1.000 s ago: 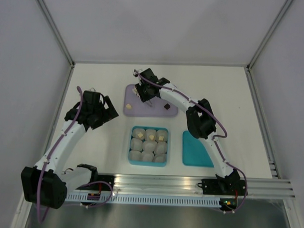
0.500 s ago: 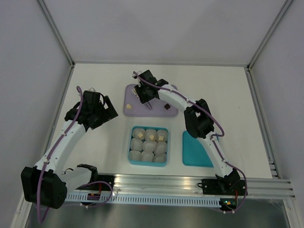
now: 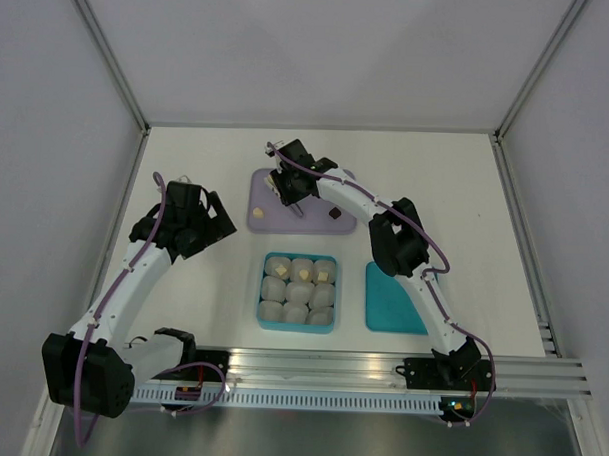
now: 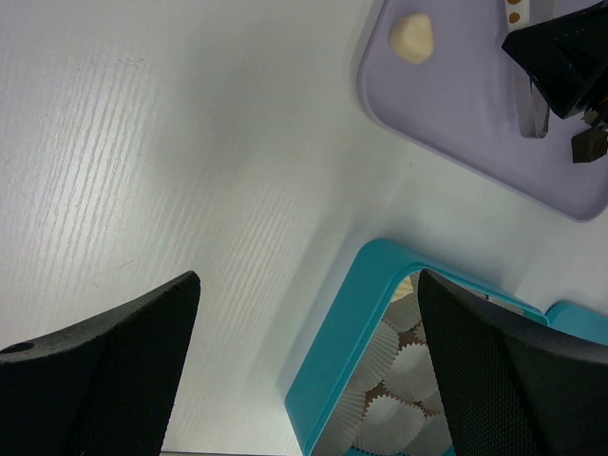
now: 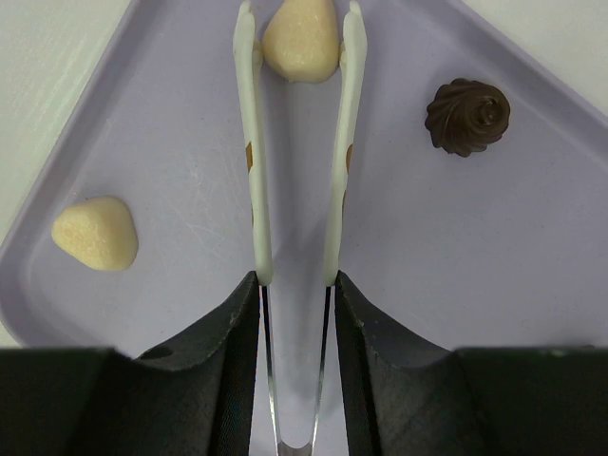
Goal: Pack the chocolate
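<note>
The right arm (image 3: 355, 202) has tucked its elbow slightly leftward. From above, it reaches over the tray (image 3: 264, 192). Left wrist: left fingers (image 4: 95, 370) wide, empty, well apart. Right wrist: right fingers (image 5: 223, 328) pinch tweezers (image 5: 251, 142), whose tips bracket a cream chocolate (image 5: 300, 40) straight ahead on the tray.

White table (image 3: 207, 155) set for packing, closed in by pale grey walls (image 3: 321, 48).
At the far centre, a flat lavender tray (image 3: 261, 186) with rounded corners. Nearer than the tray and apart from it, a square teal box (image 3: 261, 292) filled three by three with pleated white paper cups (image 3: 273, 310). Right of the box, close beside but not touching, a flat teal lid (image 3: 394, 299). Along the near edge, an aluminium rail (image 3: 330, 364), with a slotted cable duct (image 3: 329, 397) nearer still. Metal corner posts (image 3: 106, 51) at the far left and far right.
</note>
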Robot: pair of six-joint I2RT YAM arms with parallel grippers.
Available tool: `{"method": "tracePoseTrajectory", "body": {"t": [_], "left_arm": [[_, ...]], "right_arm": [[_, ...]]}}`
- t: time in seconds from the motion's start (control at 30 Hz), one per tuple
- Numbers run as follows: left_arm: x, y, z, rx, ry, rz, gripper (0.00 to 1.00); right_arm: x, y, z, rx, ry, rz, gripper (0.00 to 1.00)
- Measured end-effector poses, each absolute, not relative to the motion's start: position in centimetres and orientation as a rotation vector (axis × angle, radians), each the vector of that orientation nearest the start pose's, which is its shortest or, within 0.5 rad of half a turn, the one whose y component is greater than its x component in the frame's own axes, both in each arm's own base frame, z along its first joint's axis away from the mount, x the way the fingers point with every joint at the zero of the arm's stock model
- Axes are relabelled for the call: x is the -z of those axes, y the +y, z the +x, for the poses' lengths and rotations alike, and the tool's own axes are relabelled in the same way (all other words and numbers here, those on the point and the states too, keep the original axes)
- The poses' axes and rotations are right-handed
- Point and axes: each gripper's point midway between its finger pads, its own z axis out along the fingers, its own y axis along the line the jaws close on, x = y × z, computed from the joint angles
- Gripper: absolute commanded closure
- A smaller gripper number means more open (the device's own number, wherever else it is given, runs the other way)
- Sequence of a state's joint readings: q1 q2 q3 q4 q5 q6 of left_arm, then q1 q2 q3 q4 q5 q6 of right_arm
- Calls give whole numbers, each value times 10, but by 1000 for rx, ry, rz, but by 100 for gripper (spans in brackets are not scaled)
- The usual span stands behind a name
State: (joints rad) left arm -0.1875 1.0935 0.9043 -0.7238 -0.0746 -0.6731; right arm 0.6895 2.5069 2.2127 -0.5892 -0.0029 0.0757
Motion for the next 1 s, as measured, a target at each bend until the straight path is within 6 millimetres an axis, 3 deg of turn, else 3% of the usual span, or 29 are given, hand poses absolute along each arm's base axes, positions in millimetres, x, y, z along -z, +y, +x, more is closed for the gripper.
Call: {"method": "tracePoseTrajectory", "body": {"t": [0.2,0.5,0.67,1.0], "left_arm": [[-142,-64,271,269,2418,-633,0],[-143,-64,273,265,2415,-645,0],[-141,-65,273,269,2424,-648,0],[-162,-73,278,348,2378,-641,0]], "right_arm": [[-43,384,462,-322,2363,-748,82],[-89,366,445,-327,2284,-759,85],[-103,354,430,-335,2266,-772,85],[-118,338,399,-380,2269,-794,85]]}}
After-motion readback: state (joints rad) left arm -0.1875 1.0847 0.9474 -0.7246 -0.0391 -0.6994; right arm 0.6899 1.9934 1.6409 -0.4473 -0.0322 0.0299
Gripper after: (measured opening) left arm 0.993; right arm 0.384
